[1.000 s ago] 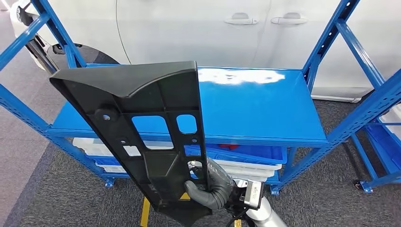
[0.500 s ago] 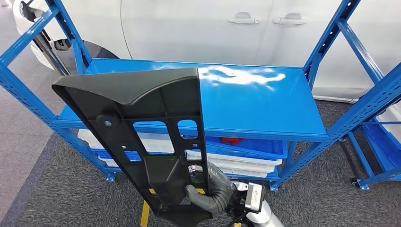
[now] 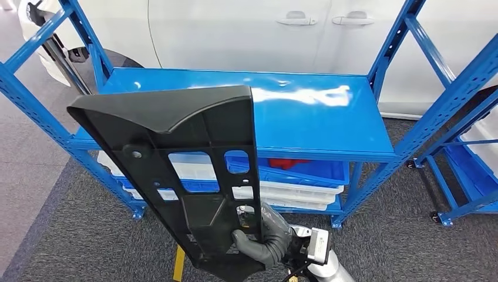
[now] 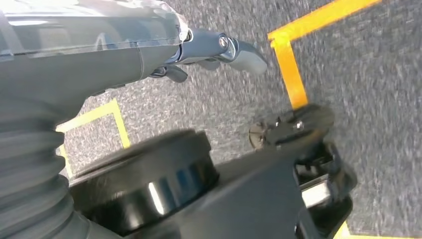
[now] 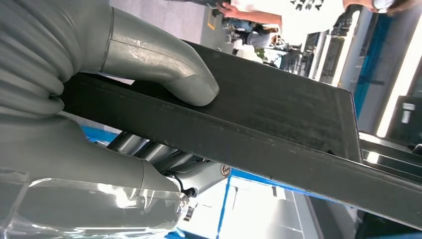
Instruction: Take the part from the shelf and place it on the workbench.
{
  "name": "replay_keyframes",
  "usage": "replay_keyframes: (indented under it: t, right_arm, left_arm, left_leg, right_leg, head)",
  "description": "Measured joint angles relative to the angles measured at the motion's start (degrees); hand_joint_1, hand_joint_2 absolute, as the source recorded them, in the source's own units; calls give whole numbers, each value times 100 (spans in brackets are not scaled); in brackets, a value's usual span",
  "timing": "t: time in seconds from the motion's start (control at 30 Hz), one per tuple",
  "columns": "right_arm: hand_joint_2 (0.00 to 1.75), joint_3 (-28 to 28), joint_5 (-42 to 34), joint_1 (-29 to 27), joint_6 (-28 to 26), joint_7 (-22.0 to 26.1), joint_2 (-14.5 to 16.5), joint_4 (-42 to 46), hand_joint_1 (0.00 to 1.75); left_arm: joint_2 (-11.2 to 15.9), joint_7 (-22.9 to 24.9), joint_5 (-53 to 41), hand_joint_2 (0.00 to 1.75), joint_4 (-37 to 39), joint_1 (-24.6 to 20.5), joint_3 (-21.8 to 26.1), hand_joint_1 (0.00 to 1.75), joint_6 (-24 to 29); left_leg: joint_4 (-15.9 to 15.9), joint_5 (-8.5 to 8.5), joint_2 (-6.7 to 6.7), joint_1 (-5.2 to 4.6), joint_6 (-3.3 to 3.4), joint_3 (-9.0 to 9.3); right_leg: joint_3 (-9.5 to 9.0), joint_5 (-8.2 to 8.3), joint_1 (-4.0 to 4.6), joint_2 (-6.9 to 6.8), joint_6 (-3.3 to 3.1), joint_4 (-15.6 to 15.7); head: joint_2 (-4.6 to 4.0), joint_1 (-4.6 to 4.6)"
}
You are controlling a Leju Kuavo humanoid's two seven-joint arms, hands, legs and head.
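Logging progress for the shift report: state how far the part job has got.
Done: the black part is off the shelf, whose top deck lies bare behind it. In hand: the right hand grips the part near its lower end and holds it upright in the air; the left hand hangs over the carpet holding nothing. Left: setting the part on the workbench.

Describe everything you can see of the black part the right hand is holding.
The black part is a long, flat panel of matte moulded plastic, ribbed, with several rectangular cut-outs and small round holes, and a wider curved top end. It stands nearly upright, leaning left, off the blue shelf behind it. The right hand grips its lower edge, thumb pressed on one face.
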State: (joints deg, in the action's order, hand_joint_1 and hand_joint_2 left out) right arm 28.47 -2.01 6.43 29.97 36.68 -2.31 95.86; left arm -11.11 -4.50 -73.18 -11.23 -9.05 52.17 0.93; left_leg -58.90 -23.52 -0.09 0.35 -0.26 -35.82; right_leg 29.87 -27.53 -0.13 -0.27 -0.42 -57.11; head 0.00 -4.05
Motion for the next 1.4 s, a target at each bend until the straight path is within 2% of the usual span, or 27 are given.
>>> replay_keyframes:
  t: [0.07, 0.13, 0.17, 0.2, 0.23, 0.3, 0.37, 0.43, 0.5, 0.53, 0.63, 0.67, 0.7, 0.73, 0.8, 0.87, 0.9, 0.97, 1.03, 1.07, 1.13, 1.17, 1.2, 1.23, 1.3, 1.37, 1.4]
  right_arm:
    - [175, -3, 2, 2, 0, 1, 21, 1, 175]
    - [175, -5, 5, -1, 4, 1, 38, 2, 175]
    - [175, -5, 7, -4, 9, 1, 40, 2, 175]
    - [175, -5, 8, -6, 13, 1, 40, 2, 175]
    - [175, -6, 9, -8, 17, 0, 40, 2, 175]
    - [175, -8, 9, -9, 20, 1, 41, 3, 175]
    - [175, -12, 8, -6, 27, 1, 42, 5, 175]
    - [175, -16, 7, -4, 40, 1, 43, 7, 175]
    - [175, -20, 8, -9, 51, 2, 42, 7, 175]
    - [175, -24, 8, -11, 56, 1, 41, 7, 175]
    - [175, -30, 11, -13, 73, -4, 40, 7, 175]
    - [175, -30, 13, -14, 78, -9, 40, 7, 175]
    - [175, -30, 14, -14, 81, -14, 40, 7, 175]
    - [175, -30, 15, -14, 84, -19, 40, 7, 175]
    - [175, -30, 15, -12, 86, -27, 40, 12, 175]
    - [175, -29, 17, -10, 87, -33, 40, 39, 175]
    - [175, -29, 18, -7, 88, -33, 40, 55, 175]
    - [175, -30, 18, -8, 90, -33, 40, 70, 175]
    - [175, -30, 17, -11, 93, -32, 41, 71, 175]
    - [175, -30, 17, -12, 95, -32, 41, 71, 175]
    - [175, -30, 16, -12, 99, -31, 43, 72, 175]
    - [175, -30, 15, -13, 100, -31, 43, 71, 175]
    - [175, -30, 15, -13, 101, -31, 43, 71, 175]
    - [175, -30, 15, -13, 101, -32, 43, 71, 175]
    - [175, -30, 15, -12, 101, -32, 43, 72, 175]
    - [175, -32, 15, -12, 101, -31, 43, 83, 175]
    - [175, -34, 15, -10, 101, -32, 43, 88, 175]
  left_arm:
    - [2, 9, -2, 175, 0, 3, 0, 0, 1]
    - [3, 19, -5, 175, 0, 4, 0, 0, 1]
    - [3, 21, -7, 175, 0, 4, 0, 0, 1]
    - [4, 23, -8, 175, 0, 4, 0, 0, 1]
    - [6, 25, -9, 175, 0, 2, 0, 0, 0]
    - [11, 26, -11, 175, 0, -11, 0, 0, -6]
    - [14, 26, -14, 175, 0, -33, 0, 0, -13]
    - [15, 28, -17, 175, 0, -40, 0, 0, -15]
    - [12, 31, -20, 175, 1, -36, 0, 0, -21]
    - [10, 32, -20, 175, 2, -39, 0, 0, -26]
    - [9, 38, -23, 175, 2, -44, 0, 0, -38]
    - [10, 41, -23, 175, 2, -40, 0, 0, -40]
    - [10, 43, -23, 175, 2, -34, 0, 0, -40]
    - [9, 44, -23, 175, 2, -30, 0, 0, -40]
    - [8, 43, -22, 175, 2, -25, 0, 0, -38]
    - [5, 40, -21, 175, 2, -25, 0, 0, -35]
    - [4, 38, -21, 175, 2, -24, 0, 0, -34]
    - [3, 33, -20, 175, 2, -20, 0, 0, -34]
    - [5, 31, -19, 175, 2, -15, 0, 0, -32]
    - [8, 31, -19, 175, 2, -11, 0, 0, -31]
    - [10, 31, -19, 175, 2, -6, 0, 0, -28]
    - [10, 31, -19, 175, 2, -4, 0, 0, -26]
    - [10, 32, -19, 175, 2, -4, 0, 0, -24]
    - [10, 33, -19, 175, 2, -4, 0, 0, -19]
    - [14, 37, -19, 175, 2, -8, 0, 0, -10]
    - [16, 36, -19, 175, 2, -24, 0, 0, -4]
    - [16, 29, -19, 175, 2, -31, 0, 0, -2]
  left_leg:
    - [-390, -418, -3, 12, -47, -142]
    - [-1119, -936, -3, 23, -87, -342]
    - [-1431, -1058, -3, 25, -103, -390]
    - [-1569, -1032, -3, 26, -110, -354]
    - [-1500, -895, -3, 26, -107, -216]
    - [-833, -630, -3, 25, -76, 322]
    - [-72, -649, -11, 4, -19, 824]
    - [190, -700, -20, -24, 46, 945]
    - [189, -594, -3, -8, 123, 861]
    - [198, -525, 10, 1, 167, 804]
    - [197, -303, 31, 2, 235, 542]
    - [188, -231, 34, -2, 235, 438]
    - [173, -165, 37, -6, 231, 338]
    - [155, -105, 40, -9, 223, 237]
    - [105, -1, 39, -14, 200, 66]
    - [74, 90, 33, -26, 155, -34]
    - [79, 137, 32, -24, 124, -51]
    - [123, 246, 33, -21, 51, -62]
    - [41, 124, 24, -14, -13, -128]
    - [-140, -101, 19, -9, -44, -196]
    - [-818, -700, 17, 13, -97, -384]
    - [-1205, -887, 17, 21, -120, -460]
    - [-1485, -921, 17, 27, -139, -479]
    - [-1605, -825, 18, 33, -152, -415]
    - [-1205, -495, 18, 44, -154, 22]
    - [-342, -529, 13, 33, -112, 647]
    - [-20, -620, 8, 22, -78, 843]
  right_leg:
    - [97, 118, -28, -22, -70, 39]
    - [251, 226, -16, -27, -98, 29]
    - [339, 284, -11, -30, -98, 17]
    - [425, 340, -7, -32, -92, 3]
    - [510, 394, -5, -33, -82, -14]
    - [655, 490, -4, -31, -49, -59]
    - [738, 573, 8, -32, 7, -102]
    - [761, 668, 10, -35, 75, -103]
    - [801, 668, -5, -22, 144, -123]
    - [854, 518, -12, -12, 173, -232]
    - [1126, -346, -32, 2, 239, -1201]
    - [1177, -497, -36, 2, 254, -1547]
    - [1157, -495, -38, 2, 259, -1745]
    - [1045, -376, -40, 2, 254, -1756]
    - [518, -104, -33, 4, 205, -1183]
    - [-63, -143, -6, 8, 135, -354]
    - [-209, -211, 14, 10, 102, -105]
    - [-229, -186, 30, 12, 40, 36]
    - [-144, -44, 7, -9, -43, 88]
    - [-78, 35, -9, -20, -79, 109]
    - [96, 179, -9, -31, -120, 109]
    - [198, 251, -6, -34, -121, 98]
    - [302, 321, -4, -37, -116, 82]
    - [411, 389, -5, -40, -105, 58]
    - [607, 500, -10, -40, -71, -9]
    - [751, 592, 3, -38, -15, -85]
    - [787, 636, 8, -39, 16, -105]
  head:
    - [0, -1]
    - [0, -1]
    - [0, -1]
    - [0, -1]
    - [0, -1]
    - [0, -2]
    - [0, -1]
    - [0, 0]
    - [0, 0]
    - [0, 1]
    - [0, 0]
    - [0, 0]
    - [0, 0]
    - [0, -1]
    - [0, -1]
    - [0, -1]
    - [0, -1]
    - [0, 0]
    - [0, -1]
    - [0, -1]
    - [0, -2]
    - [0, -2]
    - [0, -2]
    - [0, -2]
    - [0, -2]
    - [0, -2]
    - [0, -1]
